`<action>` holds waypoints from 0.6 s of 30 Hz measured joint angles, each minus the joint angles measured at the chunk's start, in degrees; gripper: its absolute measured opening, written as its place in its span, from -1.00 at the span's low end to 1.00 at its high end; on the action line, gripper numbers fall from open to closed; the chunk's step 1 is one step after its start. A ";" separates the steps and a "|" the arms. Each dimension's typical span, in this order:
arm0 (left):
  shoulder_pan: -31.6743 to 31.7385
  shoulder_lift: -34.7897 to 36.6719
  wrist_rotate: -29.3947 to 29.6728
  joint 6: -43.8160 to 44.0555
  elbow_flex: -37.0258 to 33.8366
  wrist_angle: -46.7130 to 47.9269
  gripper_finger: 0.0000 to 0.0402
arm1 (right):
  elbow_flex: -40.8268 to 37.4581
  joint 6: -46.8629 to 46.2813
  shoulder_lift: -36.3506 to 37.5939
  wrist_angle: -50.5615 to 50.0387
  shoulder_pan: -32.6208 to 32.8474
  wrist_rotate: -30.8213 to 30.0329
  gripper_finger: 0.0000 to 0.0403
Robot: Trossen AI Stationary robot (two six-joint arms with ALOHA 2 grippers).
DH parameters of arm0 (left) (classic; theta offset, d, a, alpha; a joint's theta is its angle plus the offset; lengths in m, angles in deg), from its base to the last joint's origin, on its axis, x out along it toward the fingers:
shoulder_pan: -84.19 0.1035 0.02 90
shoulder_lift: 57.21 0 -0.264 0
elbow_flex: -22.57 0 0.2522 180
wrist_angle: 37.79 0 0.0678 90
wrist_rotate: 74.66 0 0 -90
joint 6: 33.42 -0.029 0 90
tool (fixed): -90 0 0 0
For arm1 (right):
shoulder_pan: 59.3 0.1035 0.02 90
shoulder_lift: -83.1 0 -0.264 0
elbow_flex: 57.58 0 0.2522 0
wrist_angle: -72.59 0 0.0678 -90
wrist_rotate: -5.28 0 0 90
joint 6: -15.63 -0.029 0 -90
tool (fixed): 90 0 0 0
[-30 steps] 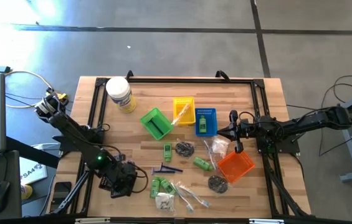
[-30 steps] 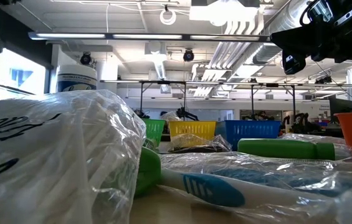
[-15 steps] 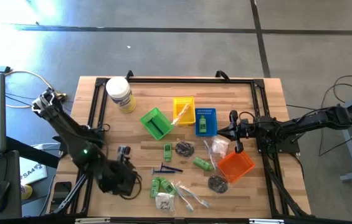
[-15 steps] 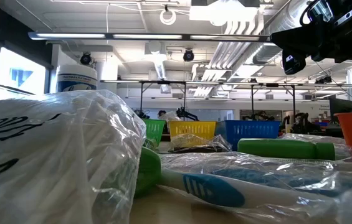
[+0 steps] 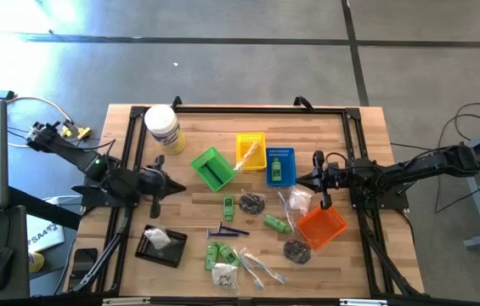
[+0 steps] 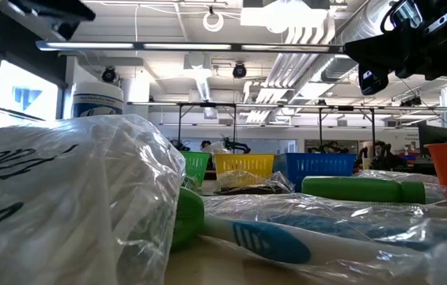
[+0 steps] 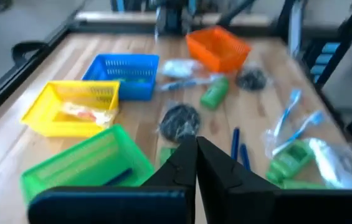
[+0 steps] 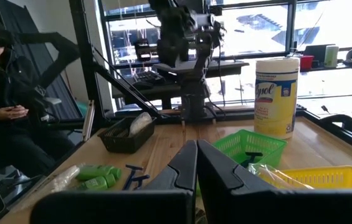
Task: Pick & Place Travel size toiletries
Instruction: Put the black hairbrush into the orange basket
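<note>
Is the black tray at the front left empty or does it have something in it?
Not empty: the black tray holds one white wrapped packet, seen in the high view.

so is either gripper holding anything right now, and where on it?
Nothing is held. The left gripper is shut and empty above the table's left side; the right gripper is shut and empty near the orange basket.

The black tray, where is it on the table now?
In the high view the black tray lies near the table's front left corner, holding a white packet, left of the blue razors.
</note>
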 joint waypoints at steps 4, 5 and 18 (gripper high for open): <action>2.13 8.00 0.21 -3.97 -11.27 -13.20 -0.99 | 0.00 0.00 0.00 -0.09 0.00 -0.01 -0.98; 2.62 9.23 0.25 -5.16 -13.37 -15.51 -0.99 | 0.00 0.00 -0.01 -0.09 0.00 -0.02 -0.98; 4.89 11.34 3.26 -11.79 -24.15 -22.92 -1.00 | 0.00 2.10 -0.35 -0.09 0.00 -0.73 -0.98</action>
